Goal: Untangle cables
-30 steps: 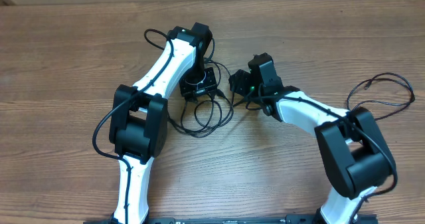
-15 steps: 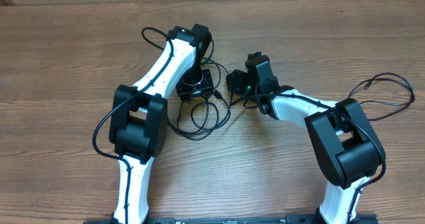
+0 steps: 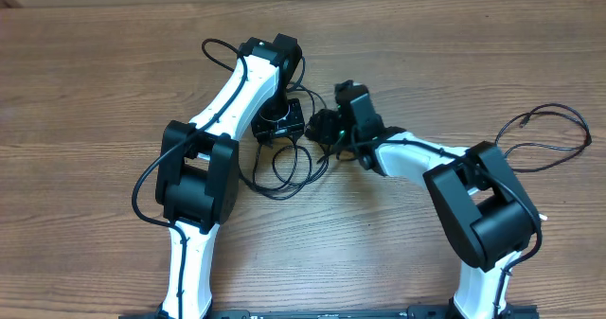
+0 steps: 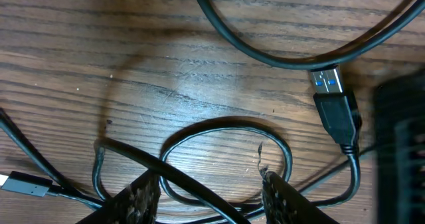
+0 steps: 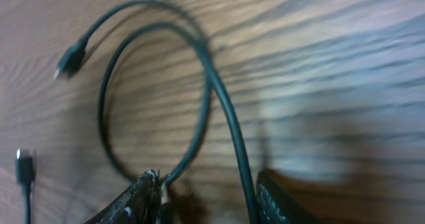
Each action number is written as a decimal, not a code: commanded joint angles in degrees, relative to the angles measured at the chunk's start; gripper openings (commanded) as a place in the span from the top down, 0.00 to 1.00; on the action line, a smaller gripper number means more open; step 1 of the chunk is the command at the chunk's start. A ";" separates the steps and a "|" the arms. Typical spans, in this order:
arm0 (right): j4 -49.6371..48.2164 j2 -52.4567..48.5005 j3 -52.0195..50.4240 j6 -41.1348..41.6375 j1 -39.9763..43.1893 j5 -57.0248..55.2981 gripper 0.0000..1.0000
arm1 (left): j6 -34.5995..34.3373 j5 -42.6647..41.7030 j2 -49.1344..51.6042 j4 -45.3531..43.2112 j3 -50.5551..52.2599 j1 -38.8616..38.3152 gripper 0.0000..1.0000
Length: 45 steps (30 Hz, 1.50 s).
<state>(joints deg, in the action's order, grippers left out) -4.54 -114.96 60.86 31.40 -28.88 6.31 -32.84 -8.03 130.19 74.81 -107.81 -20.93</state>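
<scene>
The cables [image 3: 295,170] lie as a small black tangle of loops on the wooden table between my two arms. My left gripper [image 3: 282,122] is down over the tangle's upper left. In the left wrist view it [image 4: 211,201] stands open, with a cable loop [image 4: 226,127] and a thicker strand crossing between its fingers. A USB plug [image 4: 330,84] with a blue insert lies to the right. My right gripper [image 3: 322,128] is at the tangle's upper right. In its wrist view it [image 5: 207,201] is open, with two cable strands [image 5: 222,108] running down between the fingers and a small plug [image 5: 70,59] at the far left.
A separate thin black cable [image 3: 554,120] lies looped at the table's right side, beyond my right arm's base. Thicker black cables run along both white arms. The table's far edge is at the top of the overhead view.
My right arm has swung left toward the tangle, and its jaws have narrowed around the strands. My left arm has stayed in place.
</scene>
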 commanded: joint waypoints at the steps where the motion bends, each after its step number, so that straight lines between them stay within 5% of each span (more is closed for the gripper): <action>1: -0.35 -0.90 1.07 -1.88 0.85 0.17 0.57 | 0.48 0.98 -1.20 0.11 0.44 -0.04 0.50; 12: 0.57 -0.90 1.03 -1.88 1.75 -0.28 0.86 | 0.48 0.98 -1.20 -0.28 0.44 -0.04 0.50; 22: 1.18 -1.03 1.03 -1.92 1.40 -1.77 0.84 | 0.48 0.98 -1.20 -0.28 0.44 -0.04 0.50; 26: 2.03 -1.01 1.03 -1.84 1.25 -1.75 0.96 | 0.48 0.98 -1.20 -0.33 0.44 -0.07 0.50; 45: 4.68 -0.52 1.03 3.08 5.03 9.44 0.96 | 1.55 6.32 -1.20 -0.52 0.44 -0.04 0.48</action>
<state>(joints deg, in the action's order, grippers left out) 0.05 -115.04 60.86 33.80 -24.34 14.02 -32.42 -3.11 130.19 74.24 -107.70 -20.93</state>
